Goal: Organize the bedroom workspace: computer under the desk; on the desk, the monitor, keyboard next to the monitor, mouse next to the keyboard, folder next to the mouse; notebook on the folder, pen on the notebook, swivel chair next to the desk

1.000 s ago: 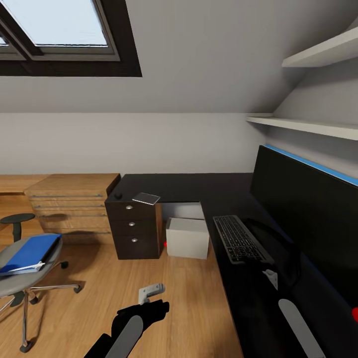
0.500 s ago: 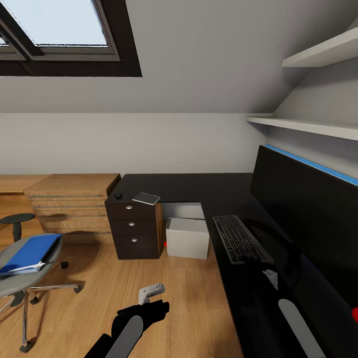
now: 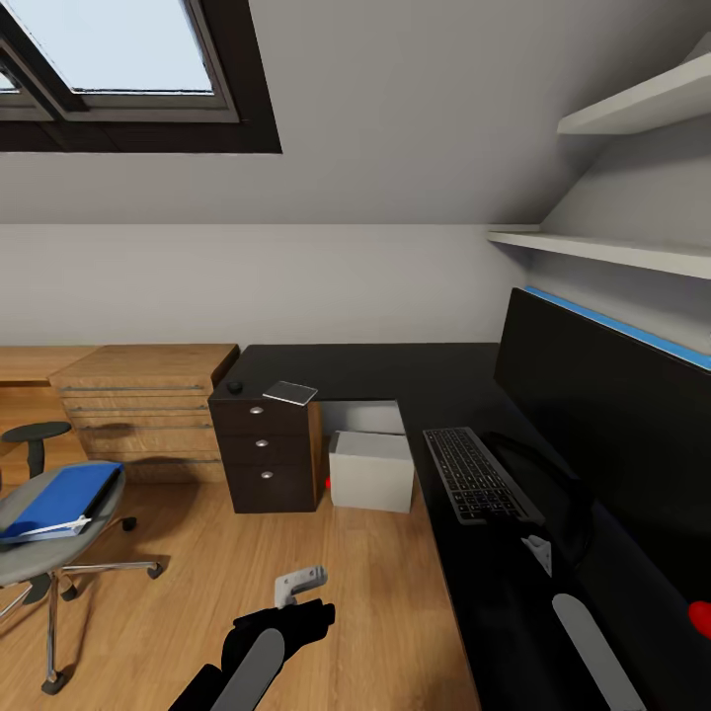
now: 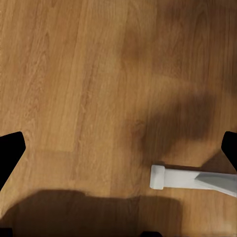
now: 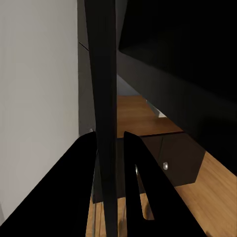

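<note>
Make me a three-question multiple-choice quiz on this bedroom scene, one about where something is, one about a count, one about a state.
1. Where does the folder lie?
A. on the swivel chair seat
B. on the desk
C. on the floor

2. How many round knobs show on the drawer unit?
A. one
B. three
C. five

3. How is the keyboard positioned?
A. propped upright
B. hanging off the edge
C. held level just above the desk

Answers: 1 A, the blue folder rests on the grey seat. 2 B, one knob per drawer. 3 C, my right gripper holds it level before the monitor.
</note>
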